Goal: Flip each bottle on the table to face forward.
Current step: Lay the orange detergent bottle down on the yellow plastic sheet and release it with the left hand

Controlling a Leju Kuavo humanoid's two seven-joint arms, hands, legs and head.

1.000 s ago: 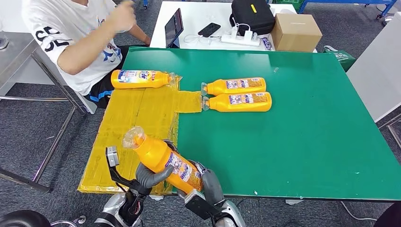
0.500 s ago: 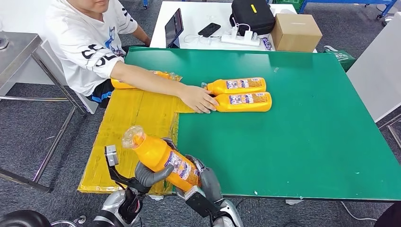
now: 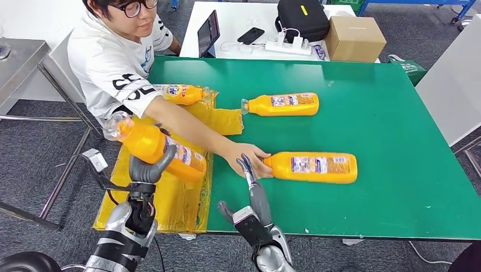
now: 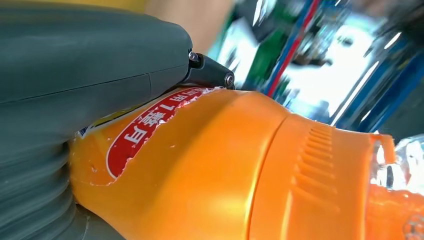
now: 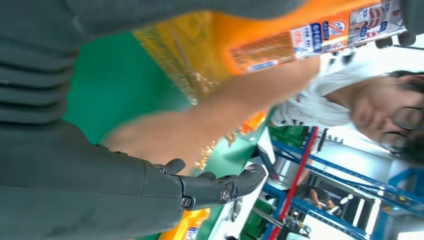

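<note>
My left hand (image 3: pixel 144 171) grips an orange bottle (image 3: pixel 159 150) around its body and holds it tilted above the yellow sheet (image 3: pixel 176 204), clear cap to the left. Up close, the bottle (image 4: pixel 225 175) lies against my left hand (image 4: pixel 75 75). My right hand (image 3: pixel 253 190) is open over the table's front edge, its fingers (image 5: pixel 215 189) stretched toward a person's hand (image 3: pixel 253 161). That hand holds the neck of a second bottle (image 3: pixel 315 167) lying label-up on the green table (image 3: pixel 385 113). A third bottle (image 3: pixel 283 104) lies farther back. Another bottle (image 3: pixel 182 93) lies on the sheet behind the person's arm.
A person in a white shirt (image 3: pixel 113 68) leans over the table's left side, arm stretched across the yellow sheet. Behind is a white table with a tablet (image 3: pixel 208 33), black bag (image 3: pixel 302 18) and cardboard box (image 3: pixel 355 37). A metal table (image 3: pixel 20 62) stands left.
My right hand has let go of the bottle and now reaches forward, open. My left hand has carried the bottle left and higher. The person has dragged one bottle from the back toward the table's front.
</note>
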